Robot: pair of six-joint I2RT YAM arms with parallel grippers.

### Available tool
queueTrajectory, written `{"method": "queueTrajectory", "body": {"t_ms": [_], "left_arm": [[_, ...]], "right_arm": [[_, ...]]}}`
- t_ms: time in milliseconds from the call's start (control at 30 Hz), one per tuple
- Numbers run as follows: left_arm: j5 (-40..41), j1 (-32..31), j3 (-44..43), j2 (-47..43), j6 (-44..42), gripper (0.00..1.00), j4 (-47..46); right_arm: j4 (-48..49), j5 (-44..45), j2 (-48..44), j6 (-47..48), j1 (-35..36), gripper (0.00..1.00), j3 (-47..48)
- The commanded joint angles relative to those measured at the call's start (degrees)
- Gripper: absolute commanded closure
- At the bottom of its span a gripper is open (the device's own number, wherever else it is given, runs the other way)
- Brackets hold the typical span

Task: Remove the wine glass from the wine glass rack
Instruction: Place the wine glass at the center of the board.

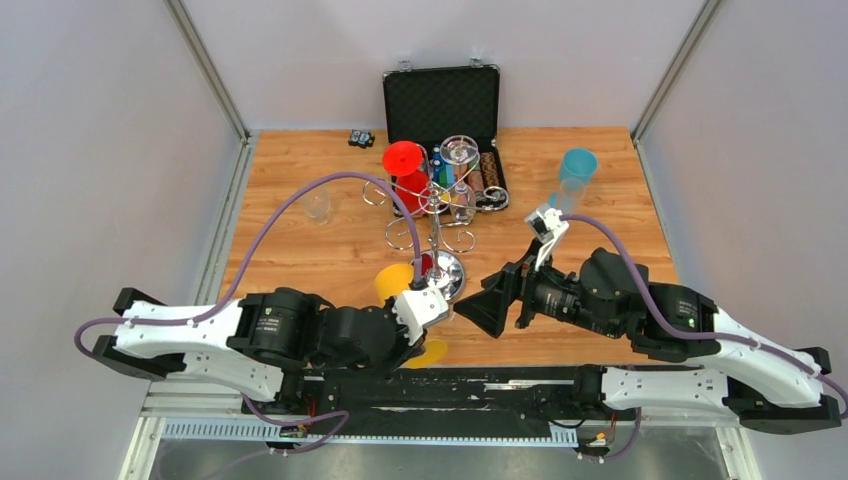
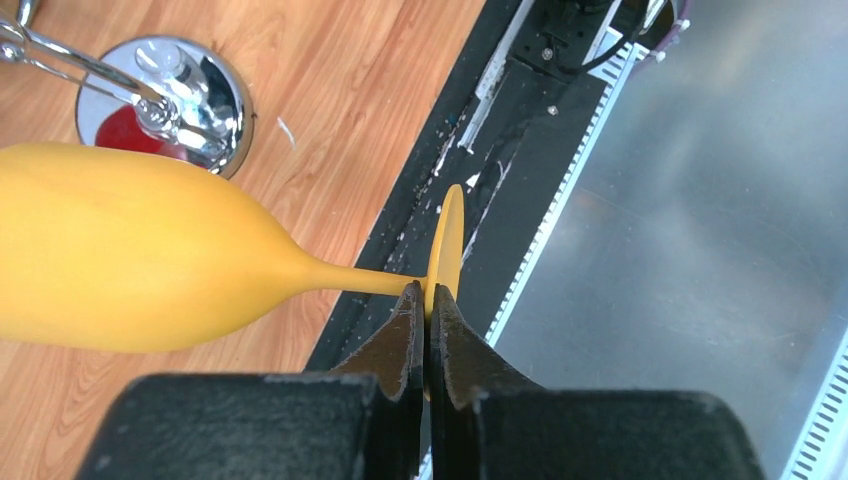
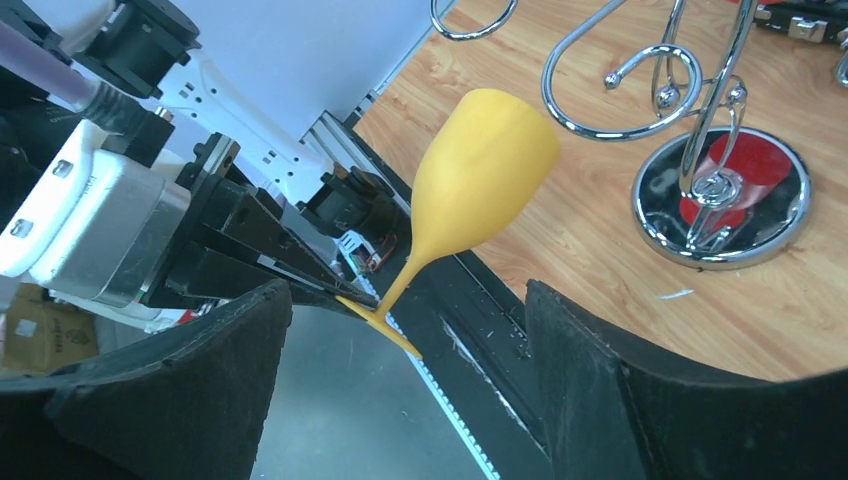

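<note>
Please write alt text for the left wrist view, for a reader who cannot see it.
The left gripper is shut on the foot of a yellow wine glass, its bowl over the wooden table. The mirrored base of the wine glass rack stands at upper left.

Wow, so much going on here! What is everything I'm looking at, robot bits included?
yellow wine glass: one, yellow, off the rack, at the table's near edge
wine glass rack: one, chrome, mid-table
red wine glass: one, red, hanging on the rack's left side
clear wine glass: one, clear, at the rack's far side
blue glass: one, blue, far right
clear glass: one, clear, left of the rack
case: one, black, open, behind the rack
small black object: one, black, left of the case; too small to identify
table: one, wood
left gripper: one, black, shut on the yellow wine glass's foot
right gripper: one, black, open, facing that glass
</note>
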State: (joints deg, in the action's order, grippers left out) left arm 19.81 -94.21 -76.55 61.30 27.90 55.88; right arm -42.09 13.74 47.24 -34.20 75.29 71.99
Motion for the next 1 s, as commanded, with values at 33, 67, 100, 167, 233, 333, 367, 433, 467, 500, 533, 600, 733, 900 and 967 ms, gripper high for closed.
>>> {"method": "queueTrajectory", "body": {"t_ms": [33, 67, 100, 167, 233, 333, 367, 433, 467, 500, 533, 600, 733, 900, 967], "left_arm": [[5.4, -3.4, -3.9, 0.2, -2.3, 1.0, -5.0], [6.0, -4.4, -4.3, 0.7, -2.6, 1.0, -5.0], [6.0, -4.8, -5.2, 1.0, -3.1, 1.0, -5.0], [5.7, -6.0, -6.7, 1.9, -3.9, 1.0, -5.2], [5.4, -7.4, -8.2, 2.6, -4.7, 1.0, -5.4], [6.7, -10.1, -10.8, 3.1, -6.1, 1.0, -5.7], [7.1, -10.5, -11.3, 3.4, -7.0, 1.0, -5.7], [8.0, -11.8, -12.9, 3.9, -8.6, 1.0, -5.7], [8.2, -12.1, -13.8, 4.1, -9.1, 1.0, -5.8], [8.8, -12.4, -14.3, 4.3, -10.5, 1.0, -5.8], [9.1, -12.6, -15.0, 4.4, -11.9, 1.0, -6.0], [9.7, -13.0, -15.3, 4.2, -14.1, 1.0, -7.0], [10.7, -13.7, -15.5, 3.5, -18.4, 1.0, -9.9], [12.6, -13.8, -15.1, 2.1, -23.4, 1.0, -12.2], [12.7, -13.8, -13.9, 0.7, -26.1, 1.0, -14.4]], "right_arm": [[-0.3, -2.9, -2.0, -3.9, -0.1, 0.16, -0.1], [-0.3, -3.5, -2.1, -4.2, -0.1, 0.16, -0.2], [-0.4, -4.0, -2.2, -4.4, -0.1, 0.16, -0.2], [-0.5, -4.9, -2.1, -5.0, -0.1, 0.17, 0.0], [-0.6, -6.3, -1.7, -5.3, -0.1, 0.17, 0.5], [-0.7, -7.9, -0.9, -5.8, -0.1, 0.18, 1.3], [-0.7, -8.2, -0.8, -5.9, -0.2, 0.18, 1.6], [-0.6, -8.3, -0.5, -6.1, -0.2, 0.18, 2.2], [-0.6, -8.4, -0.3, -6.1, -0.1, 0.18, 2.6], [-0.6, -8.4, -0.1, -6.2, -0.1, 0.18, 3.1], [-0.6, -8.4, 0.1, -6.3, -0.1, 0.18, 3.5], [-0.7, -8.4, 0.3, -6.6, -0.1, 0.18, 4.5], [-0.3, -8.3, 0.7, -7.8, -0.1, 0.19, 6.4], [0.4, -8.6, 1.3, -9.5, -0.1, 0.19, 8.5], [0.5, -8.2, 1.6, -10.0, -0.1, 0.19, 8.9]]}}
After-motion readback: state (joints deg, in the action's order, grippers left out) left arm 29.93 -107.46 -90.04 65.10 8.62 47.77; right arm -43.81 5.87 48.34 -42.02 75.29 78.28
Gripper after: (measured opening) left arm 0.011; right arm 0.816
